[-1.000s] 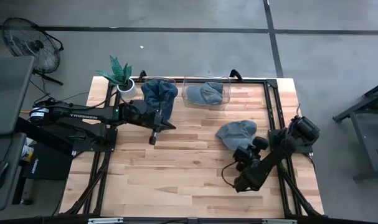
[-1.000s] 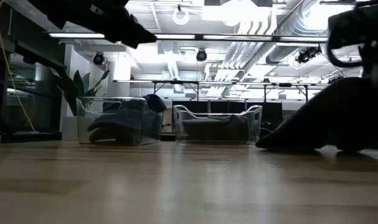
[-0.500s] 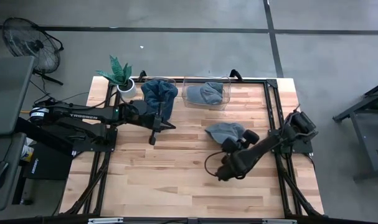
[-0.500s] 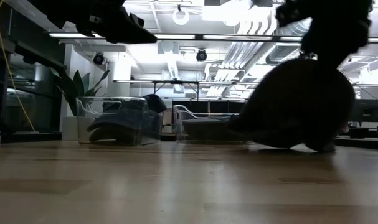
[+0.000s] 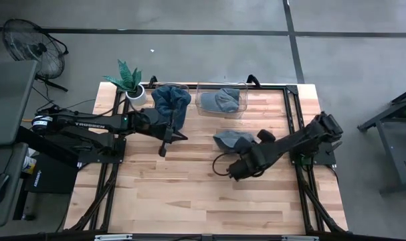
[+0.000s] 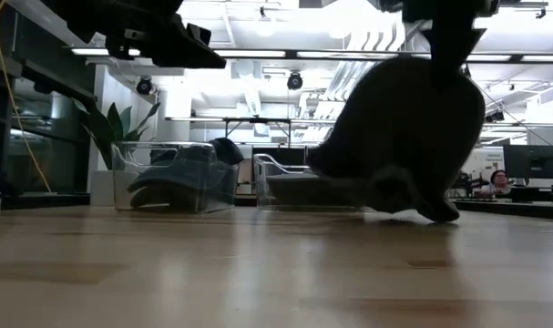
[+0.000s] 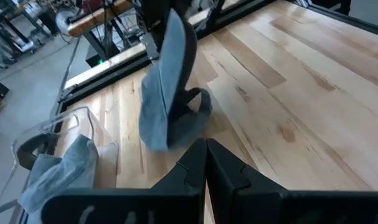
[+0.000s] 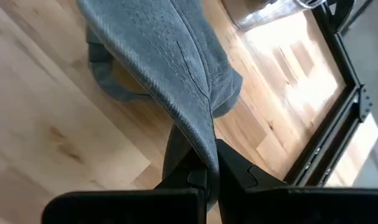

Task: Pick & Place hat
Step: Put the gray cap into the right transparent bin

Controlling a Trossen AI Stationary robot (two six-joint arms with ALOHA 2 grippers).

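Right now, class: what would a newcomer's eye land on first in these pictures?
The grey hat hanging from the right gripper, shut on its edge, above mid-table. Then the two clear bins along the far edge, each holding a hat, with the shut left gripper waiting before them.

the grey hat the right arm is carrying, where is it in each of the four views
High view: the grey hat lies at table centre-right, by the right tool.
Low view: a big dark shape, right of centre.
Left wrist view: hanging upright, upper middle.
Right wrist view: draped from top centre, pinched in the tool.
Shared landmark: the clear bin holding another hat.
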